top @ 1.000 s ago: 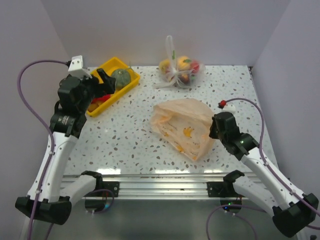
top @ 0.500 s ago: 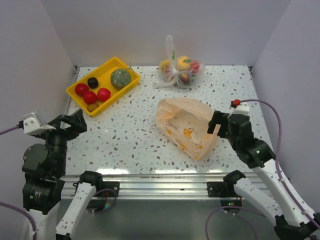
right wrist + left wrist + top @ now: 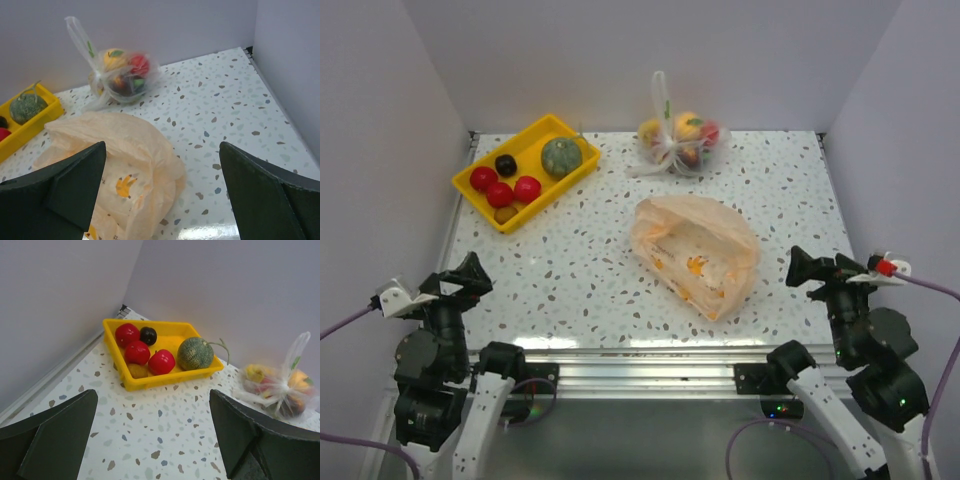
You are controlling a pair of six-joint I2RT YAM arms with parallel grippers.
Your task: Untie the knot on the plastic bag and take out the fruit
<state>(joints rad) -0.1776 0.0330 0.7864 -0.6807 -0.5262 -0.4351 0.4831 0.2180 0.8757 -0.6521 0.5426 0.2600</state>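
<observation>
Currently, the speckled white terrazzo table [image 3: 580, 270] carries every item. The left gripper [image 3: 458, 278] hangs at the near-left edge of the table, jaws spread wide with nothing between them. The right gripper [image 3: 807, 270] sits at the near-right edge, jaws likewise wide and empty. The thin, crinkled, translucent peach-orange plastic bag [image 3: 695, 255] lies slumped just right of table centre, apart from both grippers and nearer the right one. The rectangular yellow plastic tray [image 3: 530, 148] stands in the far-left corner, set diagonally. The smaller clear bag of mixed fruit [image 3: 680, 140], tied with a white knot, rests at the far edge. Inside the tray lie a round green fruit [image 3: 561, 156], three clustered red fruits [image 3: 527, 188], a dark purple-black fruit [image 3: 506, 164] and a small brown fruit [image 3: 506, 213].
</observation>
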